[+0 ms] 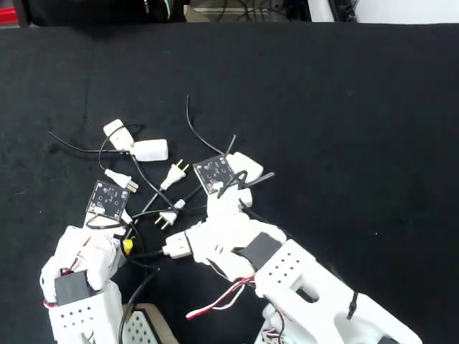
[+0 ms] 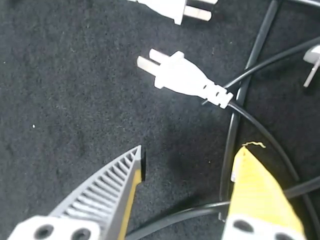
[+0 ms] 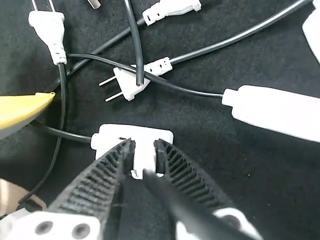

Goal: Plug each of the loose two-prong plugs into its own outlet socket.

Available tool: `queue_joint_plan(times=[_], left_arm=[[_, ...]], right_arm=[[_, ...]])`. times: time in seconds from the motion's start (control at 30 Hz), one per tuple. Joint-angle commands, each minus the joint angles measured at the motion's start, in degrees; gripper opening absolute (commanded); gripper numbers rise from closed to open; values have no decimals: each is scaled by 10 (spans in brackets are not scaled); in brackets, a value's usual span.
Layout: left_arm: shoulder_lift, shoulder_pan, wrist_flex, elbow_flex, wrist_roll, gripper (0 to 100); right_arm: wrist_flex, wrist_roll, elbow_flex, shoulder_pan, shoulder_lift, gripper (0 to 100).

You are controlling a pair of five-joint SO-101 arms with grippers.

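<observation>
Left gripper (image 2: 192,150) hangs spread over the tabletop (image 2: 70,85), near a white two-prong plug (image 2: 182,77). Right gripper (image 3: 144,149) pinches what looks like a white plug.

Table (image 1: 344,107): black cloth cover. Lying on it, clustered together:
- far socket block (image 1: 117,132), white; second socket block (image 1: 150,150) just beside it
- near socket block (image 1: 176,246), white
- three white two-prong plugs between them: first plug (image 1: 120,179), second plug (image 1: 174,174), third plug (image 1: 168,217)
- black cords (image 1: 147,183), crossing one another
</observation>
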Motion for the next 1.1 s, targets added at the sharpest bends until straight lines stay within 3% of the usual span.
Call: queue_joint_plan(times=[0.0, 0.4, 0.73, 0.97, 1.07], left_arm=[[0, -5, -10, -5, -4, 285], [0, -2, -10, -4, -4, 285], [0, -5, -9, -5, -4, 285], [0, -6, -10, -5, -4, 285], [0, -3, -10, -5, -4, 285]], right_arm=[[21, -5, -18, 42, -1, 12], [40, -4, -32, 34, 18, 12], [44, -2, -133, -11, 255, 12], [62, 23, -133, -45, 248, 13], [68, 38, -133, -48, 244, 77]])
